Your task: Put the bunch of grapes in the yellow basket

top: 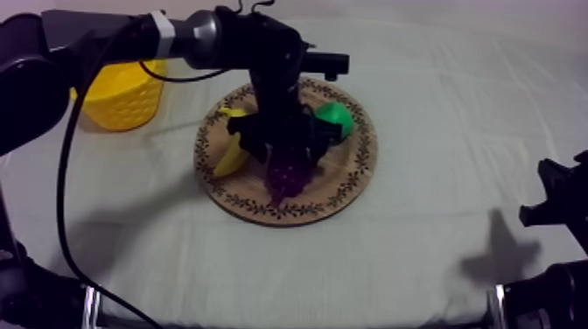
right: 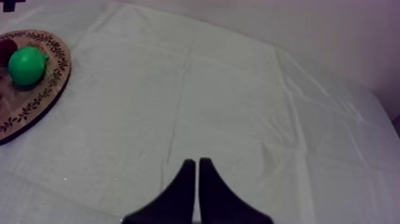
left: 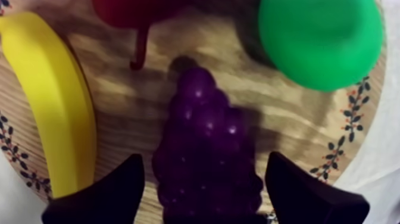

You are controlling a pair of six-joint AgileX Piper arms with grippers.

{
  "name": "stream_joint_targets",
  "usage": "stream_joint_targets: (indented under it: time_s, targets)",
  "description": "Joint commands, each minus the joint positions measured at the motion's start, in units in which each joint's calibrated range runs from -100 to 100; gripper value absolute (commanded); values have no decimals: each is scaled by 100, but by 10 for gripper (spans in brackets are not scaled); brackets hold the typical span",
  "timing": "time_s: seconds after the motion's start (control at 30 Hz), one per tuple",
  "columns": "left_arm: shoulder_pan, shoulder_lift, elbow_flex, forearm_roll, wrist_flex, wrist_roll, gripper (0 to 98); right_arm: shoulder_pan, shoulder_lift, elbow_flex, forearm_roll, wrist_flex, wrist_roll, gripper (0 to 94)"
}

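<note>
Black left arm (top: 87, 35), silver-grey joint (top: 203, 37), white band (top: 160, 35); black right pincer (right: 197, 161)

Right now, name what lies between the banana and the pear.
The bunch of grapes and the small red fruit, as the left wrist view shows.

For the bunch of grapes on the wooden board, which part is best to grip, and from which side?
Probably across its wide half, from straight above, one finger at each long flank. The bunch of grapes lies flat on the wooden board and narrows to a tip, and the banana and the pear leave room at both flanks. The open left gripper straddles it so.
</note>
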Motion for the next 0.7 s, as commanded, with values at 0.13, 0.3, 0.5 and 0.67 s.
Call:
stream_joint_targets:
  time_s: [0.13, 0.3, 0.5, 0.67]
  targets:
    - [-20, 79, 49, 46, 3, 3, 630, -2, 0, -4, 3, 2, 1, 3]
    - [-6, 109, 55, 44, 3, -12, 512, -2, 0, -4, 3, 2, 1, 3]
    - [5, 14, 135, 42, -49, -68, 455, -2, 0, -4, 3, 2, 1, 3]
    - [29, -253, 165, 44, -86, -177, 451, -2, 0, -4, 3, 2, 1, 3]
